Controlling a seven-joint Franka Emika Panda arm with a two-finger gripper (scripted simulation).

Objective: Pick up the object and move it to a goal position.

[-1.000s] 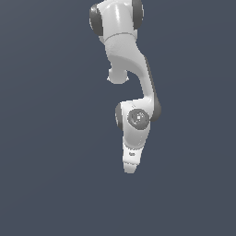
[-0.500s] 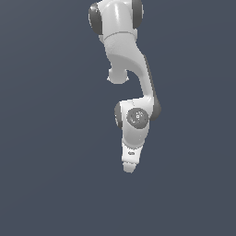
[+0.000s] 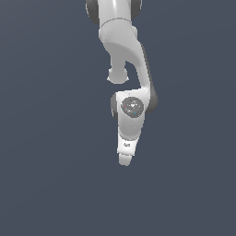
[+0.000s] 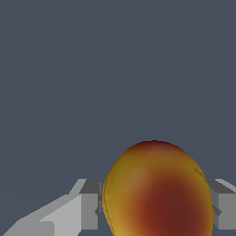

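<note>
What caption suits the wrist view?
Orange-yellow object with a red patch sits between the gripper fingers.
</note>
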